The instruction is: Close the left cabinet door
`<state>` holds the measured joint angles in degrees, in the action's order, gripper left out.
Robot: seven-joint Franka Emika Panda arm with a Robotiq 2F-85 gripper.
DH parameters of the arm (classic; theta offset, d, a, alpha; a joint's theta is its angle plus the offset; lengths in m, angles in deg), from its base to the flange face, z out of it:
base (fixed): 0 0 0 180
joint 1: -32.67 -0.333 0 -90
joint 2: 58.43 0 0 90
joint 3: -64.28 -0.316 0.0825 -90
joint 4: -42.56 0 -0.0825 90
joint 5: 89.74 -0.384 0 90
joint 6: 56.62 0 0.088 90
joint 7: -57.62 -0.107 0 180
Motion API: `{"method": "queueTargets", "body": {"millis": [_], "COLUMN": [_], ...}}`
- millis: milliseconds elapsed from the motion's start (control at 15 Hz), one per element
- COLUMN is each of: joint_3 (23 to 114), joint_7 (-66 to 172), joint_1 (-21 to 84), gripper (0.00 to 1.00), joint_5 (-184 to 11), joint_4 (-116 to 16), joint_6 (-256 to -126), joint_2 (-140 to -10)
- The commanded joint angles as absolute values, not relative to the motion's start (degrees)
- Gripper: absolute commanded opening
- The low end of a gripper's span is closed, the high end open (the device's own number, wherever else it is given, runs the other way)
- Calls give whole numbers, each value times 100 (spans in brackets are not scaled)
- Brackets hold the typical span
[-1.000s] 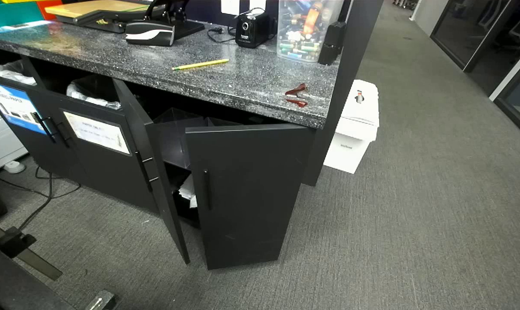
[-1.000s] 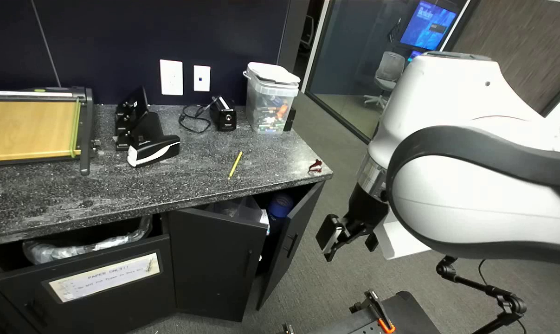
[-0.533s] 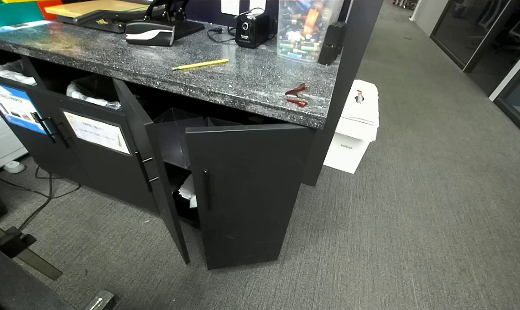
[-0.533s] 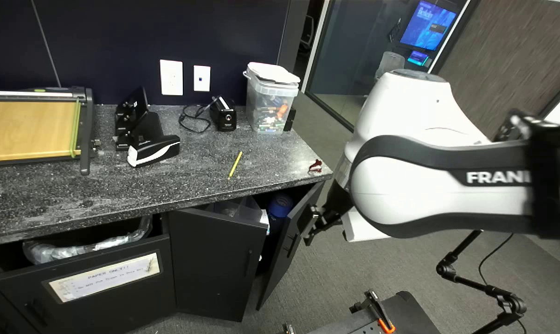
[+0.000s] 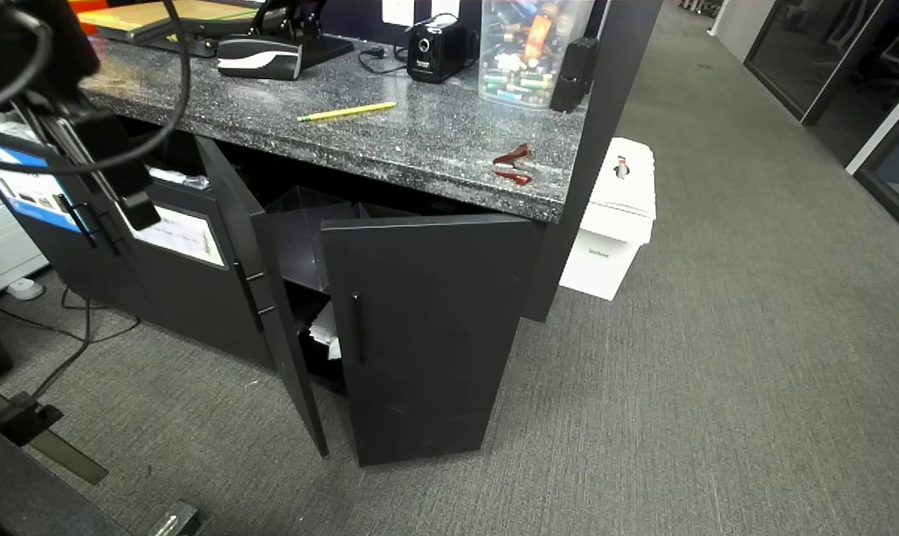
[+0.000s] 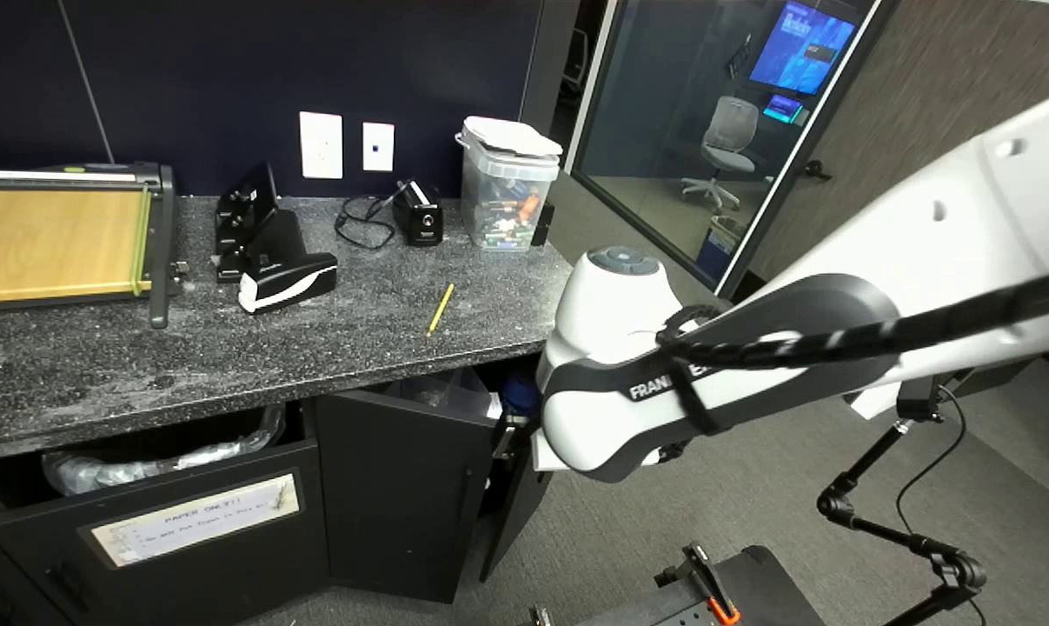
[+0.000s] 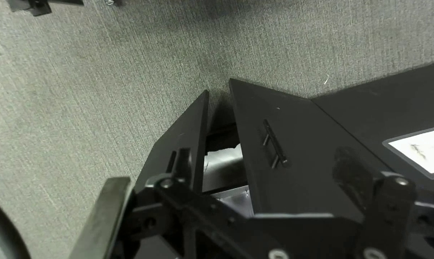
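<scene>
The left cabinet door [image 5: 285, 320], a tall matte black panel with a dark bar handle [image 5: 249, 298], stands ajar. It also shows in an exterior view [image 6: 402, 496] and in the wrist view [image 7: 292, 144], its handle [image 7: 274, 144] between the fingers. My gripper [image 7: 266, 165] is open and empty, its fingers wide apart. In an exterior view the gripper [image 5: 144, 212] hangs at the upper left, in front of the cabinet, apart from the door. In an exterior view the gripper [image 6: 508, 435] is partly hidden by the arm and overlaps the door's upper free edge.
The matching right cabinet door [image 5: 434, 335] also stands ajar, with a gap between the doors. The speckled counter [image 5: 419, 141] overhangs them and bears a pencil [image 5: 346, 112] and a red staple remover [image 5: 513, 165]. A signed panel [image 6: 194, 522] adjoins the left door.
The arm has swung toward the cabinet, leftward in an exterior view, and now covers part of the right door and the staple remover. The gripper has entered at the upper left elsewhere. The doors have not moved.
</scene>
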<state>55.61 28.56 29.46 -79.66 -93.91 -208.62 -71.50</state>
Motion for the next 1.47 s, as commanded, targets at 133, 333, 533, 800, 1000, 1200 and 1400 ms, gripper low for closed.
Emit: {"method": "queueTargets", "body": {"millis": [133, 333, 533, 800, 1000, 1200, 1400], "joint_3": [6802, 7204, 7376, 7625, 8000, 8419, 8783], "joint_7": [1914, 1760, 1684, 1548, 1371, 1257, 1253], "joint_1": [1647, 1057, 674, 272, -67, -402, -629], "gripper": [100, 100, 100, 100, 74, 49, 27], "joint_5": [-7409, -7652, -7800, -7964, -7969, -8091, -8384], "joint_4": [-7806, -6935, -6294, -5556, -5287, -5120, -4885], "joint_6": [-21550, -21691, -21689, -21793, -22266, -22747, -22965], "joint_2": [-9404, -10555, -11383, -12145, -12495, -12832, -13182]}}
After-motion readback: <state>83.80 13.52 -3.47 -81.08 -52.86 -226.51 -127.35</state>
